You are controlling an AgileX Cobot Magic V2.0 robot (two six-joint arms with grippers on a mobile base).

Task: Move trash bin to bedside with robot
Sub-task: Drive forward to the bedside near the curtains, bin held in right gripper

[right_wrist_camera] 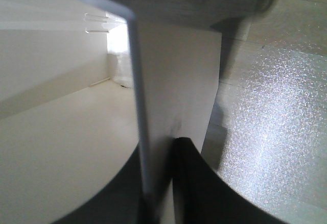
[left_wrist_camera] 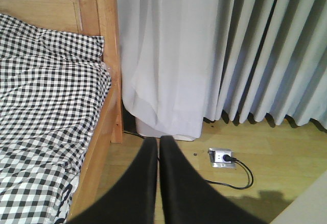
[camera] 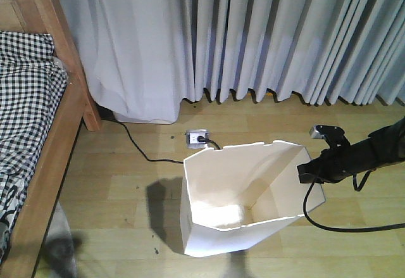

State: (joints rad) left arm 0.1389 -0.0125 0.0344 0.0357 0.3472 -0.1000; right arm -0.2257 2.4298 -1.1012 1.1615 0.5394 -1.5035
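Here, at the far left of the front view, the bed point(camera: 47, 164) shows its light wooden frame and post, with black-and-white checked bedding point(camera: 25, 88) on top. The left wrist view faces that same bed corner. In it the left gripper point(left_wrist_camera: 159, 147) has its 2 black fingers drawn together with only a hairline gap between them, and it grasps nothing.

Further right, grey curtains point(camera: 253, 37) hang to the wooden floor point(camera: 126, 195). A floor socket point(camera: 196, 139) lies below them, and a black cable point(camera: 136, 146) runs from it toward the bed post.

Just in front of the socket stands the trash bin point(camera: 240, 227), white with a cream inside and nothing visible in it. It is well apart from the bed, with bare floor between them. It looks tipped slightly, though I cannot tell whether its base is fully on the floor.

At the right, the right gripper point(camera: 308, 171) is clenched on the bin's right-hand rim. The right wrist view confirms this, with the thin wall passing between the 2 fingers.

The grasp looks made, so the step in hand is the carry or drag. The next move calls for hauling the bin leftward to the bed frame while keeping the pinch firm on a wall that may flex. It also calls for steering clear of the socket and its cable.
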